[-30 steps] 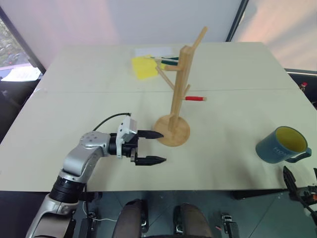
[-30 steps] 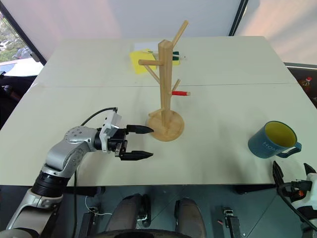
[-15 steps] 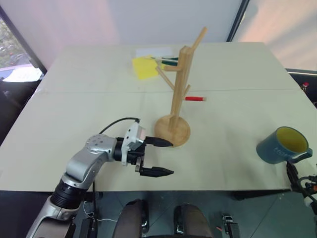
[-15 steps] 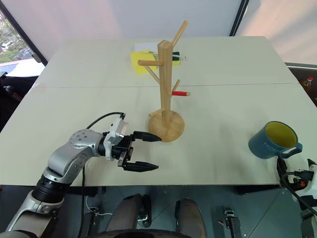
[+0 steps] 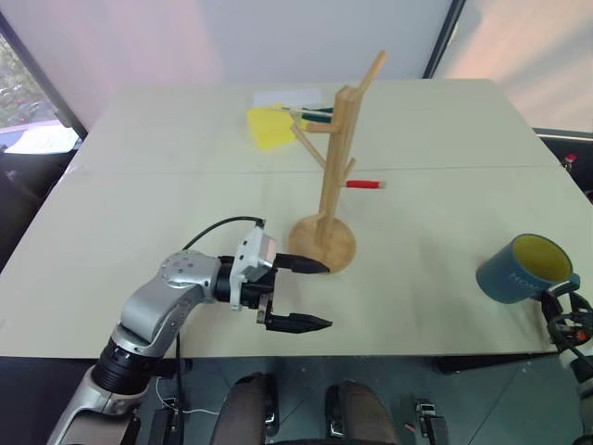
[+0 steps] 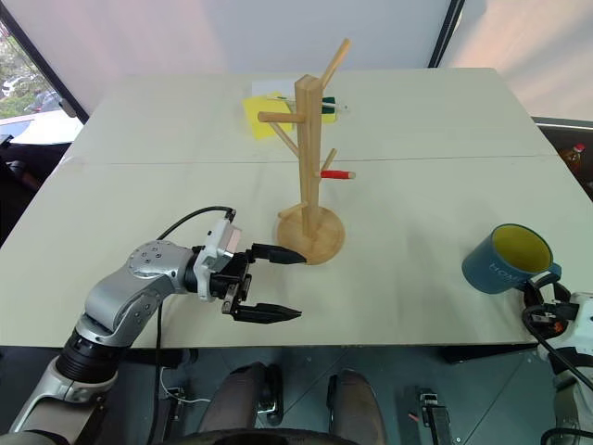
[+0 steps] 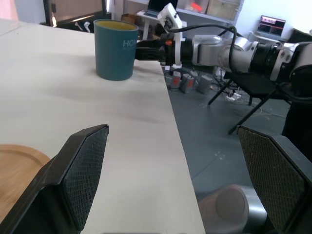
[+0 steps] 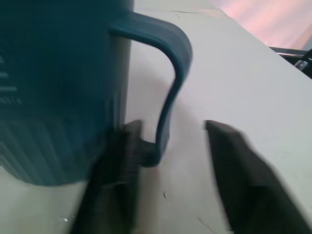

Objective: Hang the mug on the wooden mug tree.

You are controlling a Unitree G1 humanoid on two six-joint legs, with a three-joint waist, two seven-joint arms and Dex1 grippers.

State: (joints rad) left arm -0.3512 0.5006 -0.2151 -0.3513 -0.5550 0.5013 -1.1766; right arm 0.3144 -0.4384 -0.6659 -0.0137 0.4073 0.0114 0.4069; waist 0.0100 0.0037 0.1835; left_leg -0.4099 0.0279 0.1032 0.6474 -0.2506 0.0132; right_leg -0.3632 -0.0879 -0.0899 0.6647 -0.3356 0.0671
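Observation:
The slate-blue mug (image 5: 521,271) with a yellow inside stands upright near the table's right front corner, handle toward me. My right gripper (image 5: 566,313) is at that handle. In the right wrist view one finger (image 8: 119,161) is inside the handle loop (image 8: 168,97) and the other finger (image 8: 234,165) is just outside it, a small gap still showing. The wooden mug tree (image 5: 336,167) stands mid-table on its round base (image 5: 321,247). My left gripper (image 5: 324,295) hovers open and empty just in front of that base, pointing right toward the mug (image 7: 115,48).
A yellow sheet (image 5: 268,125) and green markers (image 5: 315,113) lie behind the tree, and a red-covered peg sticks out to its right. The table's front edge (image 5: 371,355) runs just under both grippers. Chairs and cables stand past the right edge (image 7: 229,92).
My right gripper came forward to the mug's handle and its fingers narrowed around it. The mug shifted very slightly left. My left gripper slid right along the tree's base.

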